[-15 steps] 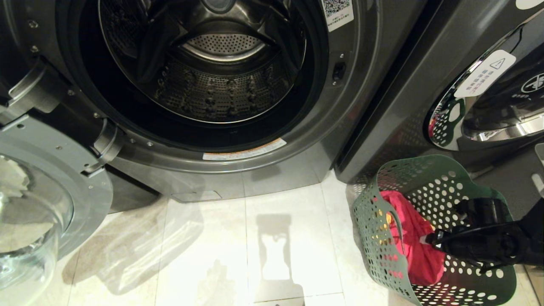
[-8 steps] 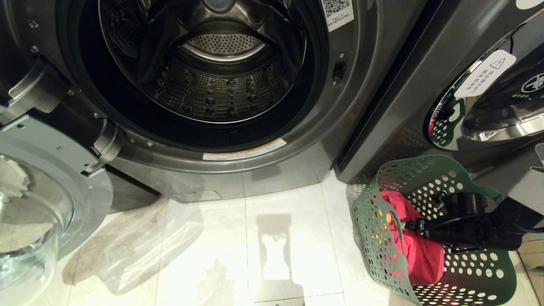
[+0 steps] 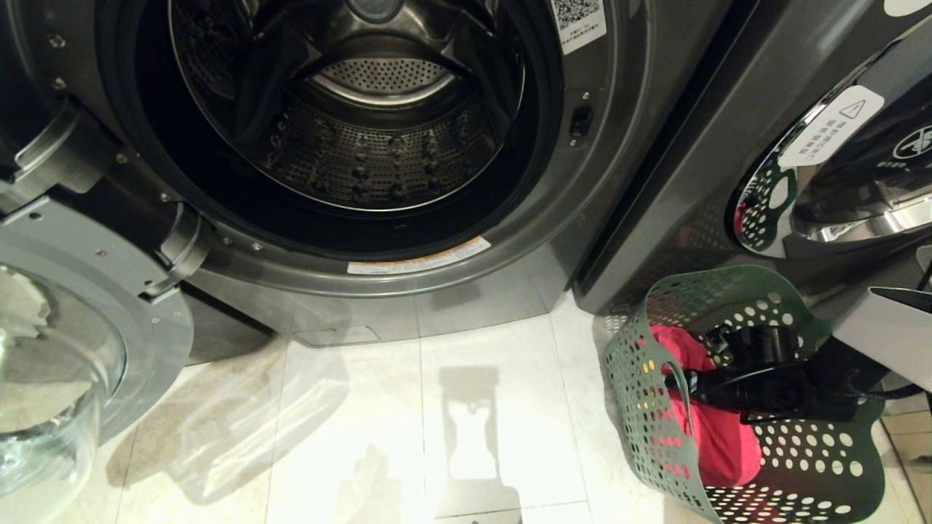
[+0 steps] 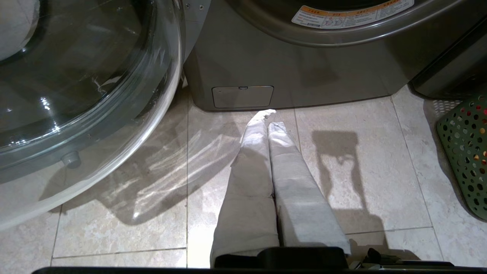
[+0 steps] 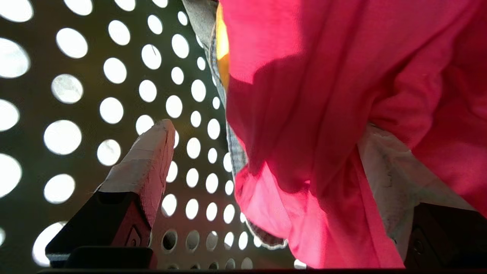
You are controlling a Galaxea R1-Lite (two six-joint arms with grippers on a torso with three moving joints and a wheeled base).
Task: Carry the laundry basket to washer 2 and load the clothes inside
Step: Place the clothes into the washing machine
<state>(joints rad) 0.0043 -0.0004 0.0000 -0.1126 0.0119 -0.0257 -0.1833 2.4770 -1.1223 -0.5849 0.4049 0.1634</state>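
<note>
Clothes [image 3: 717, 437] in the laundry basket [image 3: 641, 407] sit between the right end effector's [image 3: 688, 382] spread fingers [image 5: 144, 160].

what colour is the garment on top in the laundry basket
Bright pink-red garment; it shows best in the right wrist view.

This looks like a laundry room or laundromat: two dark grey front-loading washers [image 3: 641, 131] stand side by side on a pale tiled floor [image 3: 408, 429], one with its glass door [image 3: 65, 349] swung open, a green perforated laundry basket [image 3: 655, 407] of clothes [image 3: 717, 444] beside them.
</note>
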